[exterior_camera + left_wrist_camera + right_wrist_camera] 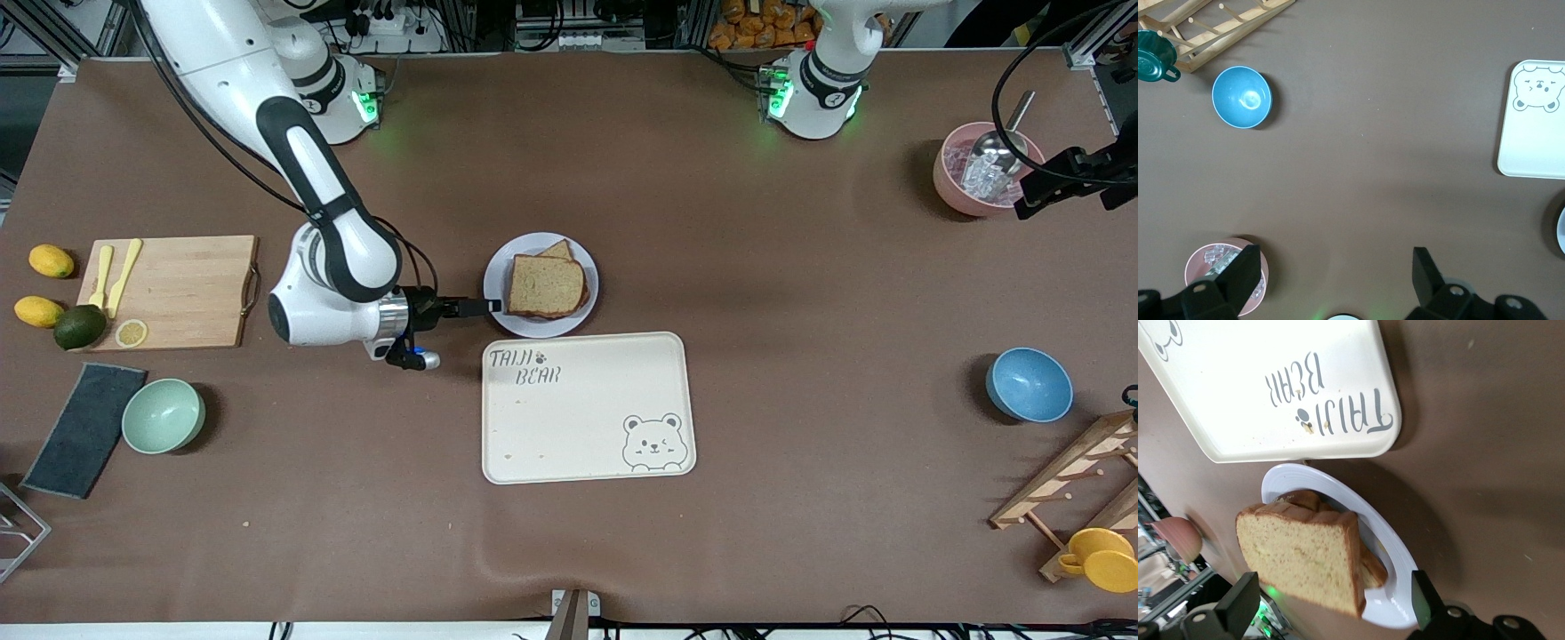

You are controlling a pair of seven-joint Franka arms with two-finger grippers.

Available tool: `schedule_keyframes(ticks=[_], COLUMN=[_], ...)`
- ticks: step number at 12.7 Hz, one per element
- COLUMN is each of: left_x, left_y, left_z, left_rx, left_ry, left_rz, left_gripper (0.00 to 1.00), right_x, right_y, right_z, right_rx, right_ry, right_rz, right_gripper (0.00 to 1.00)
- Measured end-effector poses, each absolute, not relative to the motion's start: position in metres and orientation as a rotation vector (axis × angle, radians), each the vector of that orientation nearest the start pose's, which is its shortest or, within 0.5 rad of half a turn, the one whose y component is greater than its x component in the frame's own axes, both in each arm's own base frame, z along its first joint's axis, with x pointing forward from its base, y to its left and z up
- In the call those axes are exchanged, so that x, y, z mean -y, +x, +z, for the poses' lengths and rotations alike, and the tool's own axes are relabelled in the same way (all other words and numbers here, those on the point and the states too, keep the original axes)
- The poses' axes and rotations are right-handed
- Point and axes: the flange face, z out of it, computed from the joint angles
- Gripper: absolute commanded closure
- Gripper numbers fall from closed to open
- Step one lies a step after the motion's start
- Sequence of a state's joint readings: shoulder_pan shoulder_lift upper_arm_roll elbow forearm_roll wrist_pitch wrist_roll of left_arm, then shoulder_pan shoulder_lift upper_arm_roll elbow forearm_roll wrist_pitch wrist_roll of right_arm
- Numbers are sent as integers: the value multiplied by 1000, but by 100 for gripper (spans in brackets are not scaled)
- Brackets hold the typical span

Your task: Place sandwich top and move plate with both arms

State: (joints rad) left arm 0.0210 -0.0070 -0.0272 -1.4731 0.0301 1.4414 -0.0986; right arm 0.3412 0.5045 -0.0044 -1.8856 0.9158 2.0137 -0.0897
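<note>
Sandwich top point(544, 284) hides whatever's under it on the plate point(536, 326). Tray point(587, 418) reads "TAIJI BEAR". Right gripper point(492, 307) spread at the plate's rim; left gripper point(1331, 280) spread too, waiting over the pink bowl point(953, 191).

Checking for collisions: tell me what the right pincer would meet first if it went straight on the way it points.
Probably the plate rim: the open right pincer points at it, already level with its edge, sandwich top just past.

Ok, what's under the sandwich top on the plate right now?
Under the sandwich top a second slice's corner pokes out, both on the plate. Any filling is covered. The right gripper sits open at the plate's rim.
</note>
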Motion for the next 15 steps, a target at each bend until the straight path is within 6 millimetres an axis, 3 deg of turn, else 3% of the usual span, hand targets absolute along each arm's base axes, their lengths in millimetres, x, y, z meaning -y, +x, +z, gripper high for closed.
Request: schedule_keyframes(ticks=[2, 4, 7, 9, 11, 13, 15], left_x=[-1, -6, -6, -5, -5, -5, -5], left_y=[539, 539, 538, 538, 538, 538, 538], left_z=[663, 663, 663, 662, 662, 662, 662], left_rx=[153, 166, 166, 162, 163, 165, 165], left_ry=[-3106, -3106, -3106, -3106, -3106, -3105, -3105], left_rz=[37, 37, 36, 40, 42, 42, 45], left_gripper=[0, 0, 0, 0, 0, 0, 0], right_x=[-217, -176, -125, -101, -81, -68, -60], right_y=[584, 609, 632, 642, 647, 647, 642], right_z=[270, 314, 376, 414, 438, 456, 491], right_rx=[-139, -89, -25, -4, -4, 2, 36], right_ry=[-2448, -2501, -2611, -2694, -2780, -2850, -2892], right_rz=[603, 619, 612, 581, 543, 503, 418], right_gripper=[0, 0, 0, 0, 0, 0, 0])
